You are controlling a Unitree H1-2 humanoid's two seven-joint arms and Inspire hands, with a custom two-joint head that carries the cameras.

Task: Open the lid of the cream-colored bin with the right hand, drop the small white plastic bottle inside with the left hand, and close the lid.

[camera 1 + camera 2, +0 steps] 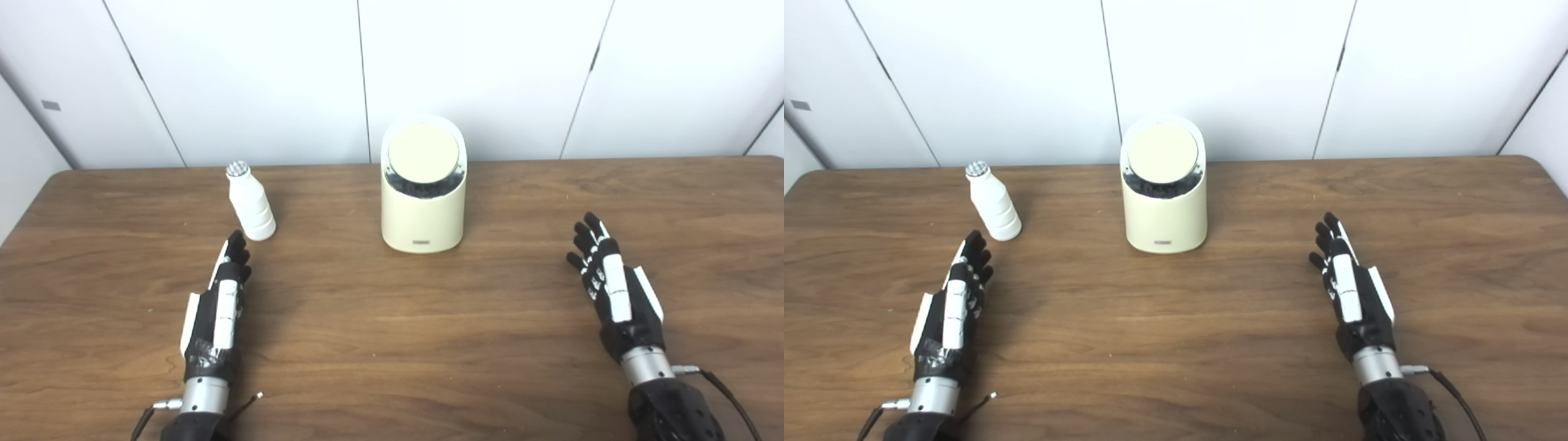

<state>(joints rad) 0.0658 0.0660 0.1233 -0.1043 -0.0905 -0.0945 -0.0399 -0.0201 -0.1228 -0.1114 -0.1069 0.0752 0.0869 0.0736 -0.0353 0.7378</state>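
As seen from the left eye view, the cream-colored bin [422, 202] stands upright near the far middle of the wooden table [392, 343], its round lid [423, 153] closed and tilted toward the front. To its left, well apart from it, the small white plastic bottle [250, 202] stands upright with a ribbed cap on top. The left hand [217, 309] is held well above the table just in front of the bottle, fingers extended and close side by side, holding nothing; whether its fingertips touch the bottle cannot be told. The right hand [612, 285] sits to the right of the bin, well apart from it, fingers stretched out and slightly fanned, also empty.

From the right eye view, the same layout holds: the bin [1164, 205] is centred at the far side with its lid [1162, 153] shut, the bottle [992, 202] upright at left. The left hand [952, 309] shows a small gap before the bottle's base. The right hand [1350, 288] is outstretched and empty, beside the bin's right.
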